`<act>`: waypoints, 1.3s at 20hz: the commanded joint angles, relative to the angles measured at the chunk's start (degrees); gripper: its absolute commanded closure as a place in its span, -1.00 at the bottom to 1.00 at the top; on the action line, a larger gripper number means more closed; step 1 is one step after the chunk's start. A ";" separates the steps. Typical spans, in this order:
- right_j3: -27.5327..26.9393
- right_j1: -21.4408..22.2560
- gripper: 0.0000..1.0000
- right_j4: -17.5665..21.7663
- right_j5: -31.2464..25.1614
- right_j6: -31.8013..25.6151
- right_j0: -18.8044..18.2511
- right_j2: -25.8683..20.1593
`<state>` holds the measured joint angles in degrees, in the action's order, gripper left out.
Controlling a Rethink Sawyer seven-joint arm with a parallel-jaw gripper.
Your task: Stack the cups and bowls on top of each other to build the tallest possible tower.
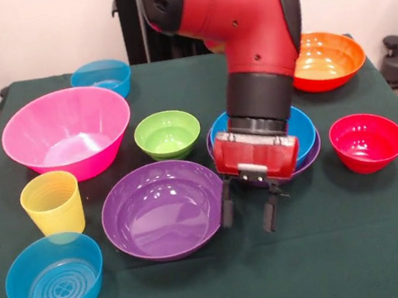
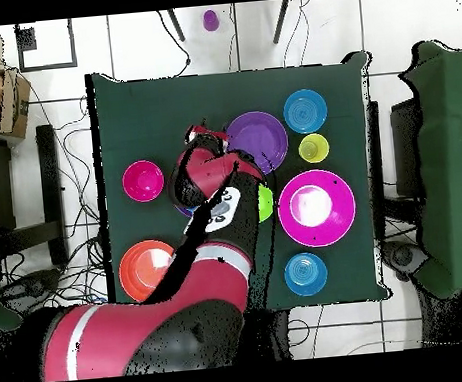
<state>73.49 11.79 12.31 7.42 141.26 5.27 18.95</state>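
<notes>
My gripper (image 1: 248,209) is open and empty. It hangs just above the cloth beside the right rim of a wide purple bowl (image 1: 164,209). Behind it a blue bowl (image 1: 302,127) sits nested in a second purple bowl (image 1: 312,154). A green bowl (image 1: 167,133), a large pink bowl (image 1: 67,133) and a ribbed yellow cup (image 1: 52,204) stand to the left. Translucent blue bowls stand at the front left (image 1: 54,278) and at the back (image 1: 101,76). A red bowl (image 1: 368,141) and an orange bowl (image 1: 327,60) stand on the right. In the overhead view the gripper (image 2: 202,137) is next to the purple bowl (image 2: 258,141). The yellow cup is in view.
The table (image 1: 226,280) has a dark green cloth. In the overhead view a small purple thing (image 2: 210,20) lies on the floor beyond the table's far edge. My arm (image 1: 258,43) hides part of the nested bowls. Black frames stand at both sides of the table.
</notes>
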 commanded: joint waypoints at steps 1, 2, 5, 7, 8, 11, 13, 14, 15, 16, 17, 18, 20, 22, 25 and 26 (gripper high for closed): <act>-4.95 -11.94 -1.00 -4.36 -2.77 3.32 3.37 0.96; -4.91 -12.41 -1.00 -4.20 -3.45 2.86 3.36 1.21; -4.69 -13.48 -1.00 -4.30 -4.54 2.49 3.74 1.91; -4.40 -13.74 -1.00 -4.57 -4.69 2.67 4.00 2.29; -3.89 -13.55 -1.00 -4.88 -4.67 2.93 4.24 2.54; -2.45 -12.61 -1.00 -5.50 -4.49 3.71 4.92 3.15; -1.25 -11.38 -1.00 -4.86 -4.56 3.56 4.56 2.10; -0.62 -10.57 -1.00 -4.50 -4.55 3.50 4.41 1.57; -0.33 -10.10 -1.00 -4.21 -4.70 3.37 4.26 1.22; 0.07 -9.41 -1.00 -3.78 -4.94 3.12 4.05 0.67; 0.22 -9.25 -1.00 -3.67 -4.71 3.15 4.00 0.54; 0.24 -9.12 -1.00 -3.45 -4.46 3.06 3.83 0.19; 0.39 -8.71 -1.00 -3.00 -4.50 2.77 3.37 -0.54; 0.95 -7.71 -1.00 -2.63 -4.79 2.61 2.99 -1.14; 2.93 -4.57 -1.00 -2.30 -5.92 2.60 2.59 -1.95; 4.00 -2.84 -1.00 -1.90 -6.01 2.56 2.14 -3.01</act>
<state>71.71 5.06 8.68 7.77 141.26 9.29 24.30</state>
